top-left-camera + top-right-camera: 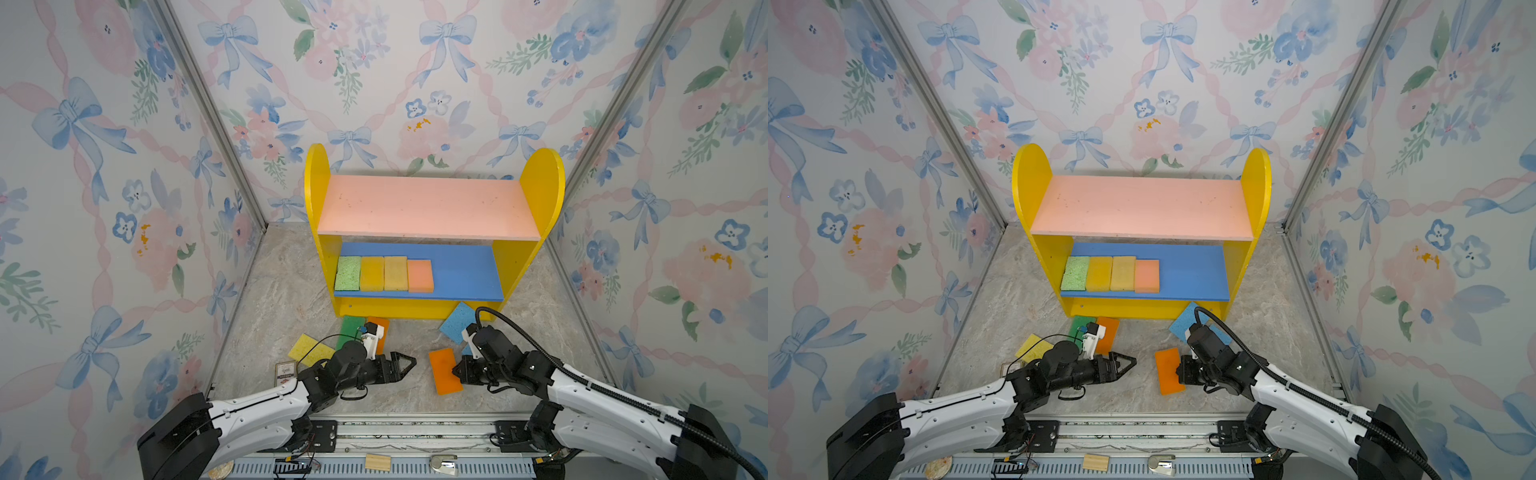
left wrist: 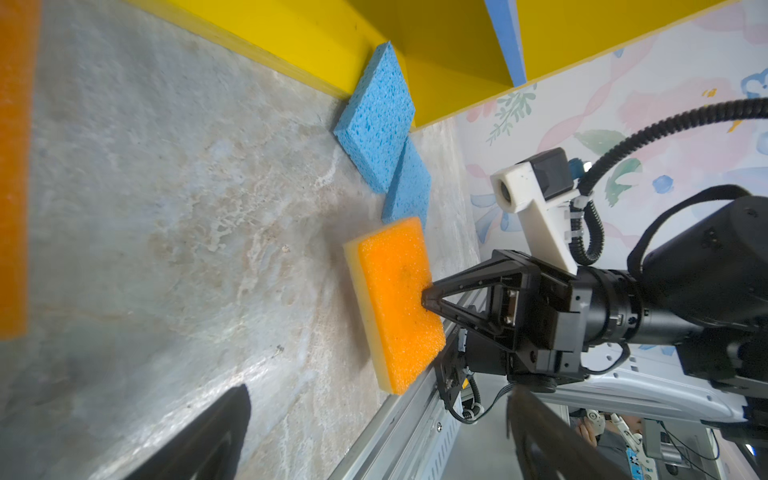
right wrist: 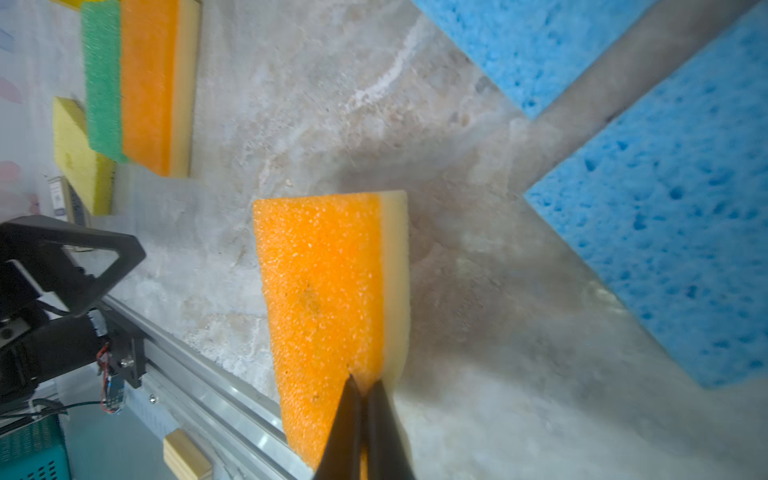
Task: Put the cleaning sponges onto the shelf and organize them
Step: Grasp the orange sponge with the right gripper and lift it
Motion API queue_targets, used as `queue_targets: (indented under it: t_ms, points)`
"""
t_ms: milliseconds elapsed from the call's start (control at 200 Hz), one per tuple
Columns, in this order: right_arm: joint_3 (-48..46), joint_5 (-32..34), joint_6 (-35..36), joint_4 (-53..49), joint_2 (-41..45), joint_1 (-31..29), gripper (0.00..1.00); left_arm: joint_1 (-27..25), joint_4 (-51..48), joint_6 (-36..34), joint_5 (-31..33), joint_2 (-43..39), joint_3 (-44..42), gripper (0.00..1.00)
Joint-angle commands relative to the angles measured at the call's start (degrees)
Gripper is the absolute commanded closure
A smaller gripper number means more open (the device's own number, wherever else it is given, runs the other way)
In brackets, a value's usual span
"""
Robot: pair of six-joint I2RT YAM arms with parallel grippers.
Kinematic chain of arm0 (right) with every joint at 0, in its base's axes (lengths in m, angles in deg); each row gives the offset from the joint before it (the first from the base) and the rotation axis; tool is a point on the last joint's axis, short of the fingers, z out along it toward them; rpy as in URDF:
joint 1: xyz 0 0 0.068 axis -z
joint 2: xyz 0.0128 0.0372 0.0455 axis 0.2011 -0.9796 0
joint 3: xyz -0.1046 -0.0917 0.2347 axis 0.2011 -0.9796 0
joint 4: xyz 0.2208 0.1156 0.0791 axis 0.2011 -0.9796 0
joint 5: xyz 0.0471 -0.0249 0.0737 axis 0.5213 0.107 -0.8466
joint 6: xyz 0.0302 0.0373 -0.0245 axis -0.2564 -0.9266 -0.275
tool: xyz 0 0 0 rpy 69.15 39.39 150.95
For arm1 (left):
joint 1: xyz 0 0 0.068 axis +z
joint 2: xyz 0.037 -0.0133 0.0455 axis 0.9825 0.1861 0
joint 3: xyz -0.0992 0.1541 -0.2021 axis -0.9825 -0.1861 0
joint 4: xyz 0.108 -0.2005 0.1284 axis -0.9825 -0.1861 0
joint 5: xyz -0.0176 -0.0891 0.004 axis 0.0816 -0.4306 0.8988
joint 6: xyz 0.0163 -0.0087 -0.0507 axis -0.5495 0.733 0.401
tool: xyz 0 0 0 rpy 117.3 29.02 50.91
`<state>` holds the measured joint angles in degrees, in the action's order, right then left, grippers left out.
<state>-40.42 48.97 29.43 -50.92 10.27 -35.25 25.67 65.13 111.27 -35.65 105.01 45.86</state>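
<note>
Shelf (image 1: pixel 428 208) and loose sponges (image 1: pixel 456 323) on marble tabletop (image 1: pixel 286 299)

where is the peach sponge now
In both top views the peach sponge lies on the blue lower board, rightmost in the row of four, beside a yellow sponge.

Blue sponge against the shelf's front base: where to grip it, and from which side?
Likely the blue sponge by its free left corner, pinched across the thickness, coming low from the open table. It lies nearly flat, diamond-wise, far corner against the shelf base, second blue sponge crowding its right.
</note>
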Motion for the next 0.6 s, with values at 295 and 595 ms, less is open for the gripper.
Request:
queue_targets:
  t_ms: [295, 595]
  points:
    - [5.84, -11.4, -1.29, 12.46, 1.8, 0.14, 0.97, -0.23, 10.65, 3.73, -1.58, 3.07, 2.78, 0.08]
    - [7.38, -12.59, -1.45, 15.91, -0.46, -3.49, 0.96, -0.2, 15.35, 4.59, -1.06, 4.35, 3.12, 0.43]
